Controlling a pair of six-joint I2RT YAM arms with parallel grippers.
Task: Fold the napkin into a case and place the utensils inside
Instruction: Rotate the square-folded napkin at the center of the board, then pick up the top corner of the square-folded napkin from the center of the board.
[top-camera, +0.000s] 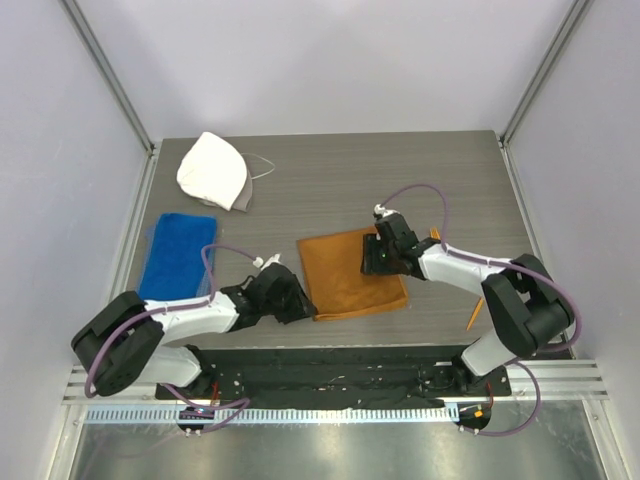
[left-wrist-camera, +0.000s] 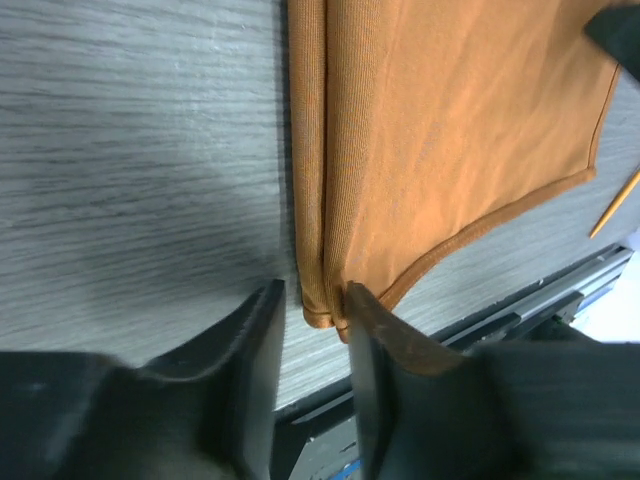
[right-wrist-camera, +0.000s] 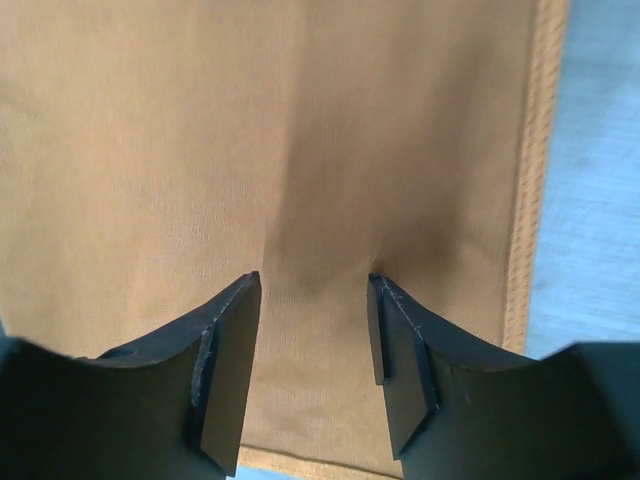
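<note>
Blue towel (top-camera: 178, 255) and white cap (top-camera: 213, 170) lie aside. My left pincer (left-wrist-camera: 313, 297), released, straddles the napkin's (top-camera: 345, 280) corner; my right pincer (right-wrist-camera: 313, 285), parted, presses it.

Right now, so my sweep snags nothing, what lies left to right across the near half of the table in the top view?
blue towel → left gripper → napkin → thin orange utensil

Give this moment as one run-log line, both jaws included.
napkin: folded, flat on table | left jaws: open, at its near-left corner | right jaws: open, tips on cloth
</note>
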